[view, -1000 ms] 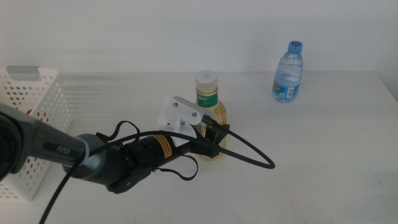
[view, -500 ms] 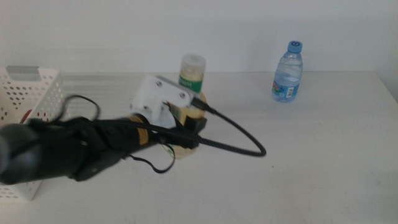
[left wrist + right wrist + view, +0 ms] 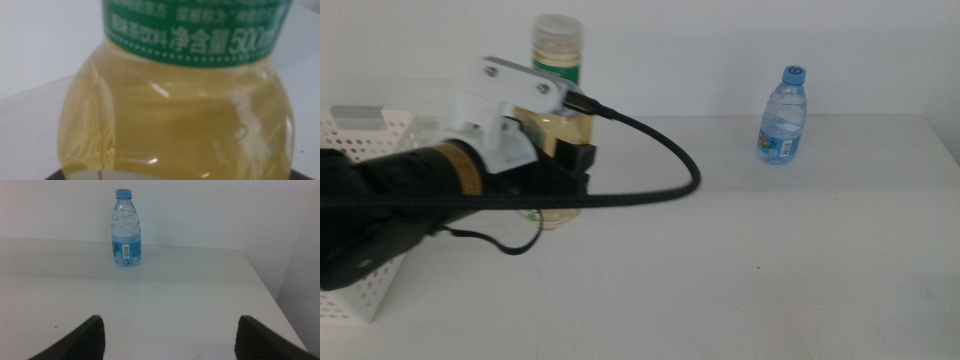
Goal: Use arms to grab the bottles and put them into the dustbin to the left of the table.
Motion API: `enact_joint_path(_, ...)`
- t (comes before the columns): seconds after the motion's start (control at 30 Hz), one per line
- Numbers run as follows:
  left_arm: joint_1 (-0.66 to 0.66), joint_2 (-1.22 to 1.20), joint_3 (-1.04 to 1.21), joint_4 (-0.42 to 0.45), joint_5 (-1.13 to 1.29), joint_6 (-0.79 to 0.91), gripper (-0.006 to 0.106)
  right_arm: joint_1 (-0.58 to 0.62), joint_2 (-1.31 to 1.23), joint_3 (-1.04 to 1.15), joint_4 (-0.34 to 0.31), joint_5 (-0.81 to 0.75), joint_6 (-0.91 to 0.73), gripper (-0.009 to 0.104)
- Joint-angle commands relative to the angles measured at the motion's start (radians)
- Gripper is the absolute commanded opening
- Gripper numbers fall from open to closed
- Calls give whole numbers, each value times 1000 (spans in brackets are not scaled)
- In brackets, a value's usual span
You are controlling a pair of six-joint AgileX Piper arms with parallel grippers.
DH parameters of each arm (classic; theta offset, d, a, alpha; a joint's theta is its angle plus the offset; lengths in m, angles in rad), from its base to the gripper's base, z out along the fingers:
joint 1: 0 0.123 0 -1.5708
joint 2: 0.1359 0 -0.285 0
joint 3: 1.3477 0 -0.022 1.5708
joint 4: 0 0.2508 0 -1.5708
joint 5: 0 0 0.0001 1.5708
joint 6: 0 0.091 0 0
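Observation:
The yellow-liquid bottle (image 3: 558, 60), with a green label and pale cap, hangs lifted above the table (image 3: 770, 250), held upright by my left gripper (image 3: 568, 168), which is shut on its lower body. In the left wrist view that bottle (image 3: 175, 115) fills the picture. The dustbin (image 3: 365, 135), a white perforated basket, stands at the table's left edge, partly hidden behind the left arm. The small blue-capped water bottle (image 3: 783, 118) stands upright at the back right. My right gripper (image 3: 170, 335) is open over the table, well short of the water bottle (image 3: 126, 230), and is out of the middle view.
A black cable (image 3: 670, 160) loops from the left wrist's white housing (image 3: 505, 95) out over the table's middle. The table's right edge (image 3: 265, 285) runs well to the right of the water bottle.
The left arm has lifted the yellow bottle off the table and carried it up and to the left, toward the dustbin. The water bottle has not moved.

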Motion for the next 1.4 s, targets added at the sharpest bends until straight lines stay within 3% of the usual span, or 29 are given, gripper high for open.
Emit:
enact_joint_path(0.0, -2, -85, -39, -3, -24, -20, -5, -6, -28, -7, -6, -74, -5, 68)
enact_joint_path(0.17, -2, -115, -128, -13, 289, 4, -5, -6, -28, -7, -6, -74, -5, 68)
enact_joint_path(0.33, -1, -114, -239, -71, 493, 161, -5, -6, -28, -7, -6, -74, -5, 68)
enact_joint_path(0.57, 141, -89, -377, -331, 653, 418, -5, -6, -28, -7, -6, -74, -5, 68)
enact_joint_path(0.7, 237, -63, -433, -420, 718, 507, -5, -6, -28, -7, -6, -74, -5, 68)
enact_joint_path(1.37, 566, 113, -601, -560, 990, 721, -5, -6, -28, -7, -6, -74, -5, 68)
